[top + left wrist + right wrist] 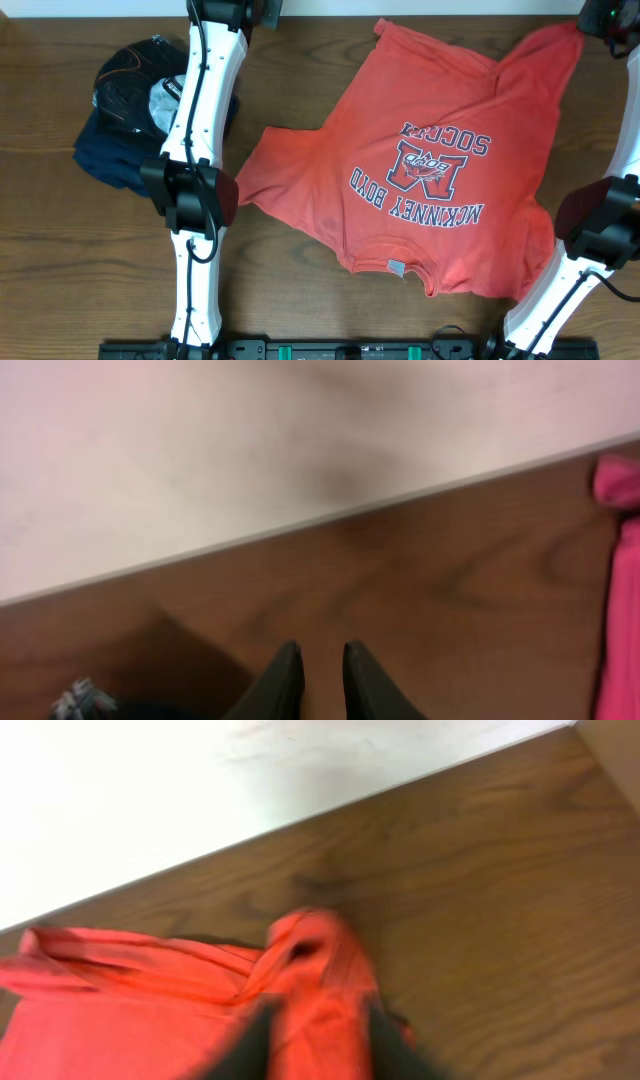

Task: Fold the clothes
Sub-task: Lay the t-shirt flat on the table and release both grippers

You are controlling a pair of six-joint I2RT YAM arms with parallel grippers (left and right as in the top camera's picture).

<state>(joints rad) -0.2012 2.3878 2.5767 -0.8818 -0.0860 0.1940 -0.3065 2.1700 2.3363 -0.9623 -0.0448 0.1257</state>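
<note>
- The wooden table (300, 290) carried everything, with a pale wall showing past its far edge.
- The coral-red T-shirt (440, 110) lay spread and rumpled, chest side up. Its "SOCCER" lettering (425, 170) read upside down from overhead, and one far corner was drawn up off the wood.
- A pile of dark folded garments (115, 140) sat well apart from the shirt, beyond its left sleeve, and was not part of the job.
- The right gripper (318, 1015) sat at the shirt's far right corner, its fingers opening to let go of a bunched wad of red cloth.
- The left gripper (322, 650) hung over bare wood beyond the shirt's far left edge, its fingers nearly together and holding nothing.
- The step looked like an early one: one corner being let go, nothing folded yet. The next move probably called for both grippers to take matching edges, so the cloth could be carried over evenly.
</note>
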